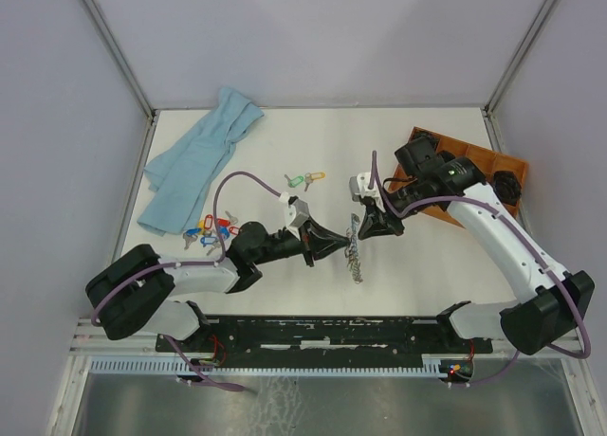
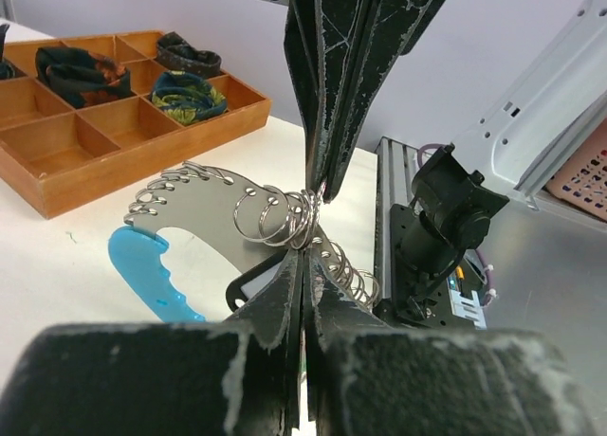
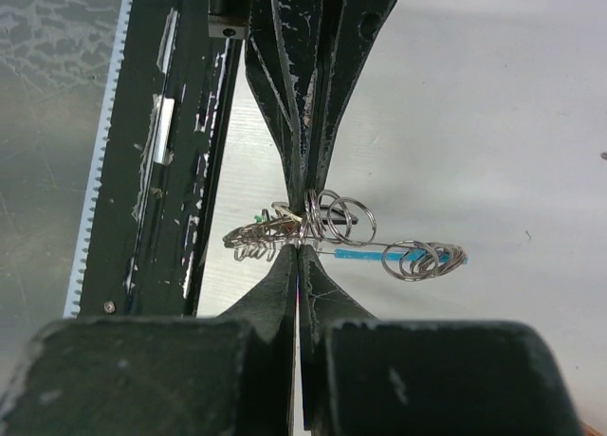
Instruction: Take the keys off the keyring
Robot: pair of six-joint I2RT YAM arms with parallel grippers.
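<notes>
Top external view: the left arm [image 1: 194,277] and right arm [image 1: 498,232] stretch inward over the table [image 1: 436,265]. The left gripper [image 1: 343,241] and right gripper [image 1: 360,229] face tip to tip, each pinching the keyring [image 1: 356,261], which hangs between them.

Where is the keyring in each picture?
Top external: the keyring is in the middle, a thin silver strip.
Left wrist: the keyring is in the middle, silver rings with a blue end at the lower left.
Right wrist: the keyring is in the middle, seen edge-on.
Shared landmark: the white table lies behind it in all three.
</notes>
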